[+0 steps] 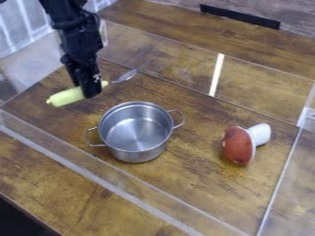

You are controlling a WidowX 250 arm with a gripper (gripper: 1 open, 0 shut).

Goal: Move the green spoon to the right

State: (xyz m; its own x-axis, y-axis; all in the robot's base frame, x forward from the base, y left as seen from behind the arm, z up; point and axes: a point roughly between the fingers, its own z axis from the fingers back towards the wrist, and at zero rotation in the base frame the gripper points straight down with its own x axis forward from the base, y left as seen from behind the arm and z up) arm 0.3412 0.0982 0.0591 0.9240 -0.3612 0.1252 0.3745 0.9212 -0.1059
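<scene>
The green spoon (65, 95) is a pale yellow-green piece at the left of the table, with a grey end (123, 75) sticking out toward the right. My black gripper (90, 90) comes down from the upper left and is shut on the spoon near its middle. The spoon looks slightly tilted, and I cannot tell whether it touches the table. The steel pot (135, 130) stands just right of and nearer than the spoon.
A red-and-white mushroom-shaped item (241, 143) lies right of the pot. Clear plastic walls (218, 74) enclose the wooden work area (197, 175), with a low front edge (74, 157). A white rack (15, 32) stands at the far left.
</scene>
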